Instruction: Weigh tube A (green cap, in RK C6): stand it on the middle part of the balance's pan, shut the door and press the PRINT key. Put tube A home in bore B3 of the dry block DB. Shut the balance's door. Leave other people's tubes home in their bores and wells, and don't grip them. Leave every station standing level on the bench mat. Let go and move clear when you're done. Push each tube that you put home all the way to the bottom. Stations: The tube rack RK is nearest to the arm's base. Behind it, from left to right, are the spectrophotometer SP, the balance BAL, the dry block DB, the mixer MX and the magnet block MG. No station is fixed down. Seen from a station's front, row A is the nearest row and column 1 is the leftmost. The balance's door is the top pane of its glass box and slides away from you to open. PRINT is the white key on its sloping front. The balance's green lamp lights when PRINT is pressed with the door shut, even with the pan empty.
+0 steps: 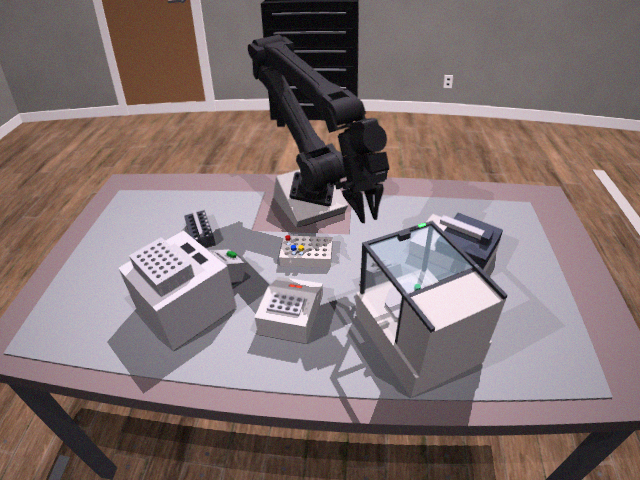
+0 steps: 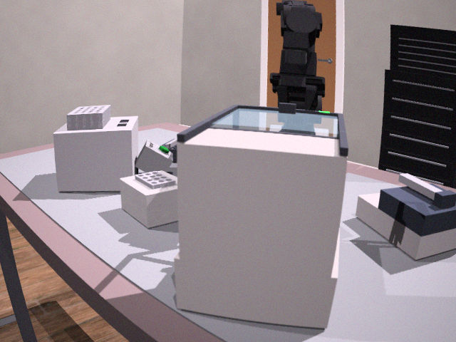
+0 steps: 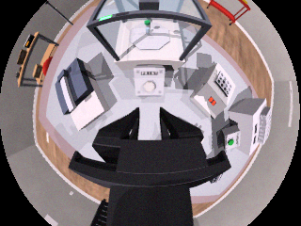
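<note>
The balance (image 1: 454,341) (image 2: 257,221) (image 3: 150,62) has its glass door (image 1: 421,258) (image 2: 257,118) across the top, shut. Its green lamp (image 1: 421,225) (image 2: 323,112) (image 3: 106,18) is lit. Tube A's green cap (image 1: 417,286) (image 3: 148,22) shows inside the box, over the pan (image 3: 150,42). The white PRINT key (image 3: 150,86) is on the sloping front. My gripper (image 1: 369,219) (image 3: 150,110) is partly open and empty, above and in front of the balance; the balance hides its fingers in the exterior view. The dry block (image 1: 281,328) (image 2: 134,199) (image 3: 205,91) shows empty bores.
The tube rack (image 1: 305,261) holds red, blue and yellow capped tubes. The dark spectrophotometer (image 1: 485,250) (image 2: 401,216) (image 3: 77,85) is beside the balance. Past the dry block are the tall mixer (image 1: 201,304) (image 2: 95,162), a small tilted box with a green button (image 1: 231,254) (image 2: 164,149) and the black magnet block (image 1: 207,235).
</note>
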